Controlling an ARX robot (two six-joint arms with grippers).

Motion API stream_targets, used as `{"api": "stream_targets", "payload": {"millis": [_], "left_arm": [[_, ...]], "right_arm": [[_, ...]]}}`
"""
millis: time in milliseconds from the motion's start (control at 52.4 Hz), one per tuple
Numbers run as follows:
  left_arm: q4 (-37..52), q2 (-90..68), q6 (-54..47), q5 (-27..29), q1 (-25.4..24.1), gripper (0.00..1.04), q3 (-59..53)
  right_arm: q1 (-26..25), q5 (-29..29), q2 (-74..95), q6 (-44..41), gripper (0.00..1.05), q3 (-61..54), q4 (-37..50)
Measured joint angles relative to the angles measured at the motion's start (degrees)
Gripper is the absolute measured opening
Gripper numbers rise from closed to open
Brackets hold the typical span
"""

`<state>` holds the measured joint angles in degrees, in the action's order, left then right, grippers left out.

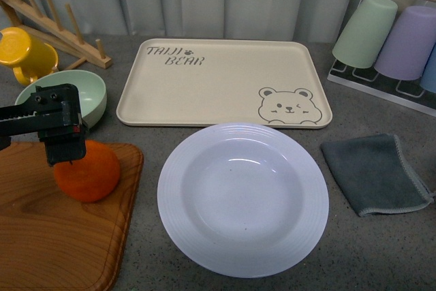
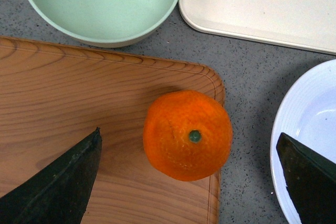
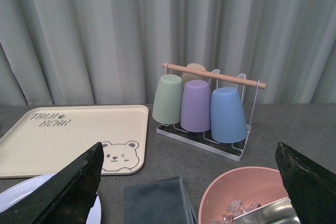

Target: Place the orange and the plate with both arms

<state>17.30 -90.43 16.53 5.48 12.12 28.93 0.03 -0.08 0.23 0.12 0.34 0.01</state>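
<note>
1. The orange [image 1: 90, 176] sits on the wooden cutting board [image 1: 41, 236] at the near left of the table, close to the board's right edge. The white plate [image 1: 178, 209] lies flat on the grey table just right of the board, near the centre. It does not touch the orange.
2. The left gripper [image 1: 67, 142] hangs directly over the orange. In the left wrist view its jaws stand wide and hold nothing. The orange falls midway between the two fingers [image 2: 58, 182], with open space on either side.
3. The fruit is round, so it has no long axis to line up with, and its green stem spot faces up toward the wrist. A straight descent followed by closing looks like all the coming move needs.
4. The right gripper [image 3: 189, 148] is also spread wide and empty. It does not appear in the front view. Its camera looks toward the cup rack [image 3: 231, 77] at the far right and catches only a sliver of the plate. The left arm is clearly the nearer one to the orange, so the plate is probably the right arm's job.
5. The beige tray [image 1: 218, 80] beyond the plate reads "TAIJI BEAR" beside a small paw print, and a winking bear face is drawn in its near right corner. No other writing can be read.
</note>
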Motion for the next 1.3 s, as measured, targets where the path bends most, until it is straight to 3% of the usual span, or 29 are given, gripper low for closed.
{"api": "stream_targets", "payload": {"millis": [745, 1031, 1184, 1298], "left_arm": [[-6.1, -14.0, -1.2, -7.1, -1.0, 0.98, 9.3], [-7.8, -16.9, -1.3, -7.3, -1.4, 0.98, 10.9], [-8.0, -16.9, -1.3, -7.3, -1.4, 0.72, 11.0], [-7.3, -16.9, -1.5, -7.6, -1.4, 0.66, 11.0]], "right_arm": [[0.0, 0.0, 0.0, 0.0, 0.96, 0.0, 0.0], [0.0, 0.0, 0.0, 0.0, 0.96, 0.0, 0.0], [0.0, 0.0, 0.0, 0.0, 0.96, 0.0, 0.0], [0.0, 0.0, 0.0, 0.0, 0.96, 0.0, 0.0]]}}
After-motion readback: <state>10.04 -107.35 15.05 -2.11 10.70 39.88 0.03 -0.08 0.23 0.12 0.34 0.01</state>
